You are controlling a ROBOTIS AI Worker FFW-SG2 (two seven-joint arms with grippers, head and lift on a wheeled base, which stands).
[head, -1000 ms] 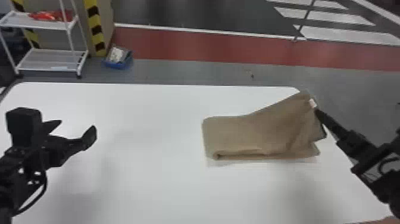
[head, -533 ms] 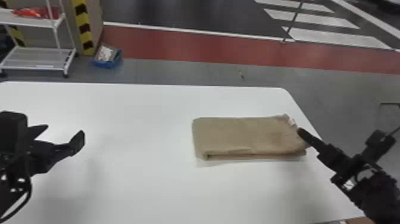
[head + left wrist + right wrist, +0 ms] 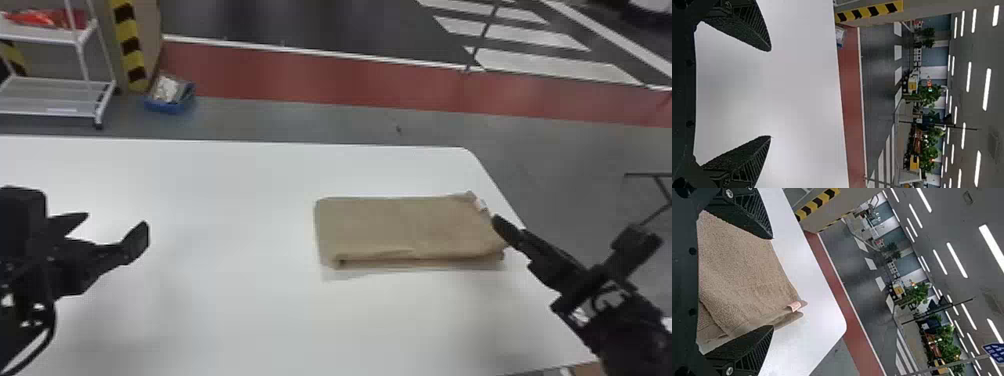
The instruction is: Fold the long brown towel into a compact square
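Your right gripper (image 3: pixel 500 224) is at the right end of the towel (image 3: pixel 400 227), coming in from the near right. In its wrist view the two fingers stand wide apart, with brown cloth lying across much of the gap between them; they are not closed on it. In that view the cloth overlaps the line of one finger, but you cannot tell whether the finger presses on it. Your left gripper (image 3: pixel 116 224) is over the left part of the table (image 3: pixel 225 310), well apart from the towel, its fingers spread wide with nothing between them.

You have the towel on the right part of the table, close to the table's right edge, folded into a flat, layered oblong. Its long axis runs left to right, roughly in line with the table's far edge. The left end is fairly straight, while the right end slants, its near corner lying further right than its far one. A small pale tag (image 3: pixel 481 205) sits at the far right corner, and the stacked layers show along the near side.

On the floor beyond the table, to the left, you have a blue bin (image 3: pixel 167 107) with whitish stuff in it. Left of that stands a white rack (image 3: pixel 60 95) with red items (image 3: pixel 37 19) on its upper shelf.
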